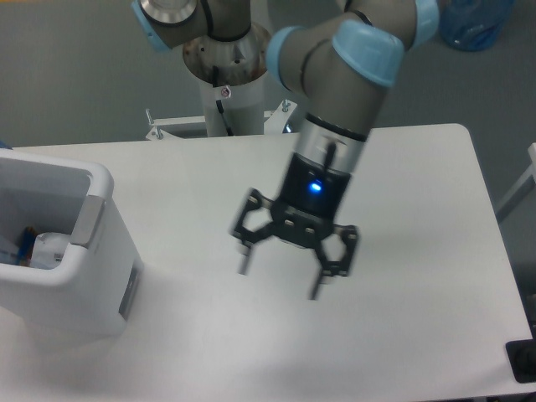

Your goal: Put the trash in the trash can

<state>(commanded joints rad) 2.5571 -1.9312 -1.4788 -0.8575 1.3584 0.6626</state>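
The black two-finger tool [280,283] hangs over the middle of the white surface [419,218], its fingers spread wide apart and gripping nothing; the image of it is slightly motion-blurred. A blue light shows on the tool's body. The grey arm with pale blue joint covers [368,46] reaches down to it from the upper centre.

The large white boxy plastic trash can with thick rounded rim and grey side handle [88,222] stands at the left edge of the surface, well apart from the tool. Inside it, a whitish translucent plastic bag [48,247] lies against the near wall. Just beside the bag, a small blue-and-red item [25,243] is partly visible; it cannot be identified with certainty.
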